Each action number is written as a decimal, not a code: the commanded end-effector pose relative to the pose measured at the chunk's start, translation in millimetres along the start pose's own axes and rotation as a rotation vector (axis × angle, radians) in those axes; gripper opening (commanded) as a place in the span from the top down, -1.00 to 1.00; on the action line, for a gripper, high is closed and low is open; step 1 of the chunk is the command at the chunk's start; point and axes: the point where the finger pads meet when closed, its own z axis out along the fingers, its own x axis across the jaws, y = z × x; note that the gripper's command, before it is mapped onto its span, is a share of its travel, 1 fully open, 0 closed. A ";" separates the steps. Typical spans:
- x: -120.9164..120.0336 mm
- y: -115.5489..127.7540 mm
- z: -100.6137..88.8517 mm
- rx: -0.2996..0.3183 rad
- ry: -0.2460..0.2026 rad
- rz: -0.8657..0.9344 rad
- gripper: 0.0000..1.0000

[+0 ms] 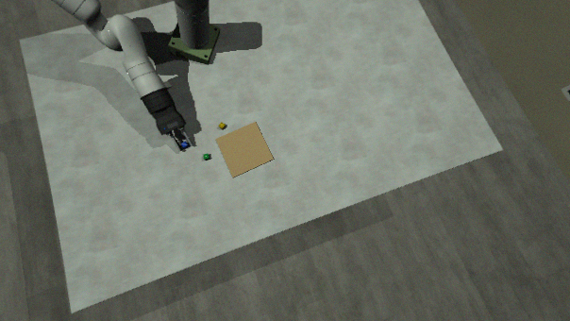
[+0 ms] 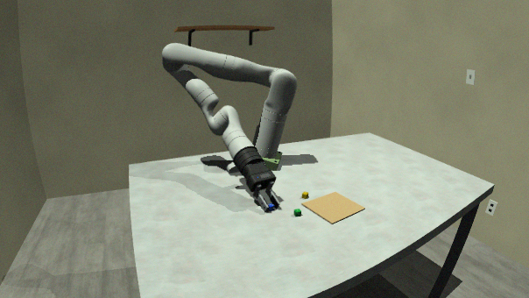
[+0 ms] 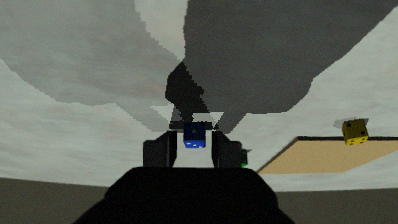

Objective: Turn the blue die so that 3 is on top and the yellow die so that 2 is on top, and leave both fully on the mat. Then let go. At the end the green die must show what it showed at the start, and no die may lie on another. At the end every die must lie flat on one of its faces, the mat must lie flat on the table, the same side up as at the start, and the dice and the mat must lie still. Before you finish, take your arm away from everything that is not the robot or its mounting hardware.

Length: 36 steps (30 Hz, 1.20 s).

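Blue die (image 3: 194, 136) btwn open pincer (image 3: 193, 153) fingers.

The arm (image 2: 228, 70) is a chain of smooth, pale grey rounded tubes with thin seam lines at the joints, a ribbed black wrist (image 2: 250, 161), and a square olive-green bolted base plate (image 1: 209, 56).

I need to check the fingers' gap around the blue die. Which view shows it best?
The wrist view: the blue die sits large between the spread fingers. Top and exterior views show only a tiny blue speck.
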 end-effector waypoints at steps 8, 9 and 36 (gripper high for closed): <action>-0.2 0.5 -0.1 -0.001 0.000 -0.001 -0.27; -0.2 0.5 -0.1 -0.001 0.000 -0.001 -0.27; -0.2 0.5 -11.7 -0.001 0.000 -0.001 -0.27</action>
